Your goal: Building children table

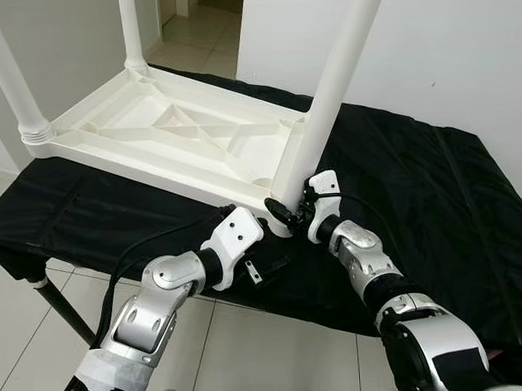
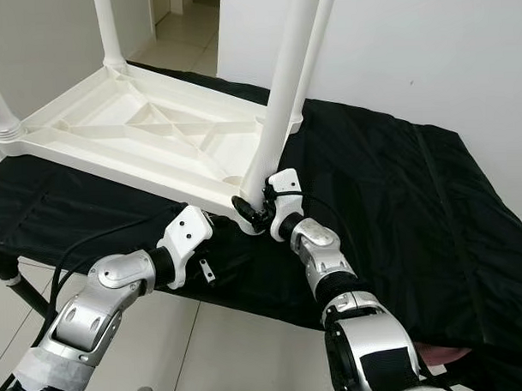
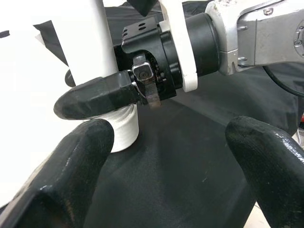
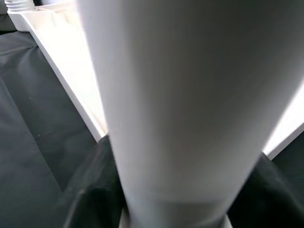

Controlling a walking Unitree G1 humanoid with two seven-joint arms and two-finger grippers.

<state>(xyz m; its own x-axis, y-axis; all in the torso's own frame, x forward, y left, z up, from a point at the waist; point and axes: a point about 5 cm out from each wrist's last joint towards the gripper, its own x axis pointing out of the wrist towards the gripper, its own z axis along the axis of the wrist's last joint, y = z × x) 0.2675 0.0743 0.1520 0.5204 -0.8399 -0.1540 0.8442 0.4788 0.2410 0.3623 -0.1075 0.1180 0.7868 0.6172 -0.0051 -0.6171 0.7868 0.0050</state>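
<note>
Table lies upside down on the black cloth, legs pointing up. My right gripper is clamped on the near leg low down, just above its socket at the table's near corner. My left gripper hovers beside that corner, fingers spread apart on nothing. I judge the plastic light, stiff and rather slick, so gripping the leg close to the socket suits best for turning it home.

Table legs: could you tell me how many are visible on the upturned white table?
4. Near-right leg, held by the right gripper; near-left leg; far-left leg; far-right leg, mostly hidden behind the near-right one.
</note>
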